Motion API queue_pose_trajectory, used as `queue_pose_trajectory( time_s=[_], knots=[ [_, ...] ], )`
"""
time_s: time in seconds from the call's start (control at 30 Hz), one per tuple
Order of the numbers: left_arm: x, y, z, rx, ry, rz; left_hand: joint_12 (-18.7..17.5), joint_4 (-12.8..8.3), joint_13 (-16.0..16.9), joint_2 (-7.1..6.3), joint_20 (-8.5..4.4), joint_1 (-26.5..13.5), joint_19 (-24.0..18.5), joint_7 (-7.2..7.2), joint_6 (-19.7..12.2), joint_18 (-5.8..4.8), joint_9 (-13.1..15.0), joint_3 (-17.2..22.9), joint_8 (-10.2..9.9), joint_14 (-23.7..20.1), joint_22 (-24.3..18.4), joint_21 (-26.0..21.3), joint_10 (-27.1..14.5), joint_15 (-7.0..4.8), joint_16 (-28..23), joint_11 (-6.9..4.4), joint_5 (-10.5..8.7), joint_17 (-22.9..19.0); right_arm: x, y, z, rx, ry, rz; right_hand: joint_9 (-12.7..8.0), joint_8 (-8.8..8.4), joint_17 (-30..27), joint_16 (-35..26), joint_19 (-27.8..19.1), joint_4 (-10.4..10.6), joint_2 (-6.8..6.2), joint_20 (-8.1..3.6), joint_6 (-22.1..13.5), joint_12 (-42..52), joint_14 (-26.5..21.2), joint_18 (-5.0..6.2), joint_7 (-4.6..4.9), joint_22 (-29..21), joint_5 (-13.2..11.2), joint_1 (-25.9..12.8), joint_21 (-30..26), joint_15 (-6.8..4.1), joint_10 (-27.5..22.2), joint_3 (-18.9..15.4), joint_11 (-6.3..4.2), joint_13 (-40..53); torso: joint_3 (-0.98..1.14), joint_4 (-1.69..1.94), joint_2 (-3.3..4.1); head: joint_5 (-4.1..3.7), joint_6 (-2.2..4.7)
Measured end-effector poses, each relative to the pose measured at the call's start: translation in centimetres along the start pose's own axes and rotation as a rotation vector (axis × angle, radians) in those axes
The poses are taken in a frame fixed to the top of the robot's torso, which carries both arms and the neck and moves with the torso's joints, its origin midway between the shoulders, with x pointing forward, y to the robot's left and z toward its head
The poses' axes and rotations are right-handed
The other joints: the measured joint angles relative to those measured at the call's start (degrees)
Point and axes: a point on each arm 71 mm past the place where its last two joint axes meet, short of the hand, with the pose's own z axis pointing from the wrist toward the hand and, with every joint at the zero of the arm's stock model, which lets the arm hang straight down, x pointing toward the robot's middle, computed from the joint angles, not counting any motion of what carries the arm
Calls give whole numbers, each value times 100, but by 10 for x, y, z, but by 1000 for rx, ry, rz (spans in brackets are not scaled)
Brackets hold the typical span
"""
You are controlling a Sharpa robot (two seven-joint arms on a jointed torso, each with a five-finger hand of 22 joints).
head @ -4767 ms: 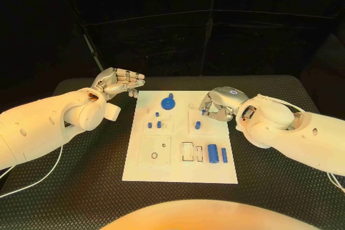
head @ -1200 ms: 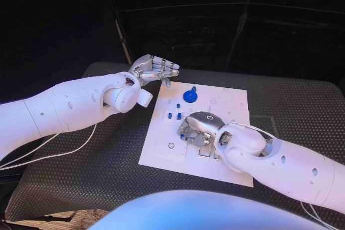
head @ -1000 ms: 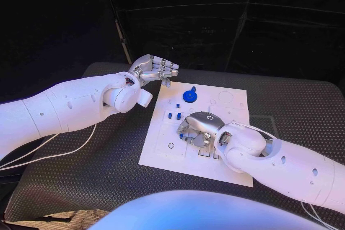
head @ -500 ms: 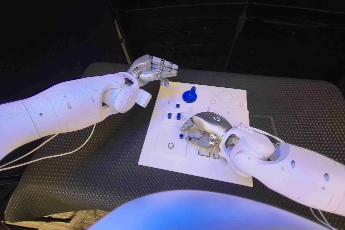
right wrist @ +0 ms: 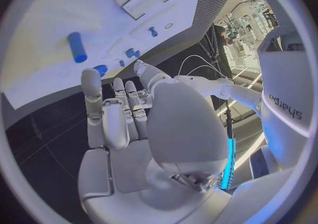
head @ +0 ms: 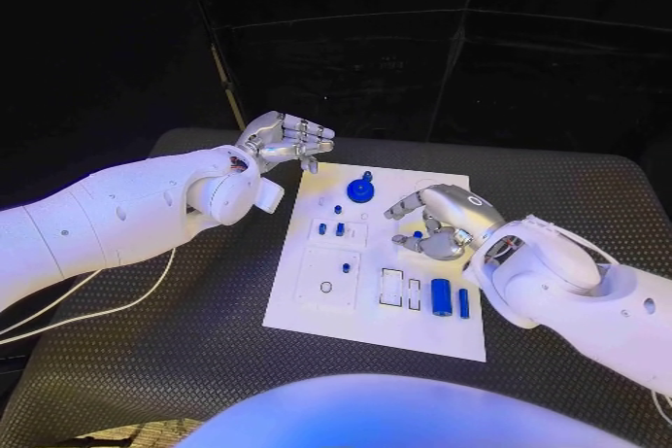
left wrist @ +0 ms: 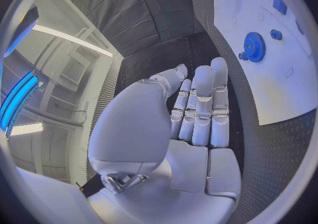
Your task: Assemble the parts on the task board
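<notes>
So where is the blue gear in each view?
Head view: blue gear at the far end of the board, in the middle.
Left wrist view: on the board, past the left hand's fingertips.
Right wrist view: cannot tell it among the small blue pieces.
Shared landmark: the white board.

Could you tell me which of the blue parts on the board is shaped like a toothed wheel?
The gear at the far end of the task board; the other blue parts are plain pegs and cylinders without teeth.

Black table [head: 560, 190] (textured surface); white cable [head: 98, 310] lying on it.
</notes>
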Motion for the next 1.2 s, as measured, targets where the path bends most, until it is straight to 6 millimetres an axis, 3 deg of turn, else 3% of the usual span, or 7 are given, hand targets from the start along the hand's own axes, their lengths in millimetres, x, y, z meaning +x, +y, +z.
queue_pose_trajectory(
  time_s=[0.2,0.47,0.73,0.83,1.1,1.2],
  knots=[
    [0,0,0,-1,1,0,0,0,0,-1,0,-1,0,0,0,0,0,0,0,0,0,0,0,0,0,0,0,-3,-10,-23,-6,90,32,-28,3,0,-58,-30,0,24,1,0,-169,143,0,0,-88,-74,0,1,-79,0,-171,-431,-8,13,-2,0,-6,-43,36],
    [0,0,0,-1,2,-1,0,0,0,-1,0,-1,0,0,0,0,0,0,0,0,0,0,0,0,0,0,0,-3,-6,-37,-6,166,125,-60,19,0,-116,-52,0,61,103,0,-169,334,0,0,-88,-145,0,103,-122,0,-245,-768,-1,19,1,0,4,-61,56],
    [0,0,0,-2,5,-1,0,0,0,-1,0,-1,0,0,0,0,0,0,0,0,0,0,0,0,0,0,0,-3,0,-37,-2,186,180,-77,32,37,-141,-79,0,60,244,0,-96,495,0,0,-44,-148,0,211,-144,0,-243,-813,-3,18,-1,9,7,-73,39],
    [0,1,0,-2,5,-1,0,0,0,-1,0,-1,0,0,0,0,1,0,0,0,0,0,0,0,0,0,0,-2,2,-36,0,185,193,-80,32,61,-130,-79,22,60,304,-22,-25,567,0,0,-29,-142,0,245,-144,0,-168,-813,-74,18,-1,9,8,-64,34],
    [0,1,0,-2,5,-1,0,0,0,-1,0,-1,0,0,0,0,1,0,0,0,0,0,0,0,0,0,0,-2,6,-34,4,178,206,-81,36,87,-63,-79,79,125,433,-78,133,699,0,0,-54,-63,-1,312,-142,0,183,-743,-114,10,-1,5,8,-50,22],
    [0,1,1,-3,6,-2,0,0,0,-1,0,-1,0,0,0,0,1,0,0,0,1,0,0,0,0,0,0,-2,7,-34,6,176,209,-81,36,87,-20,-47,106,136,477,-105,224,746,2,0,-84,-6,-15,356,-98,-46,409,-629,-150,6,-1,3,8,-50,17]
  ],
)
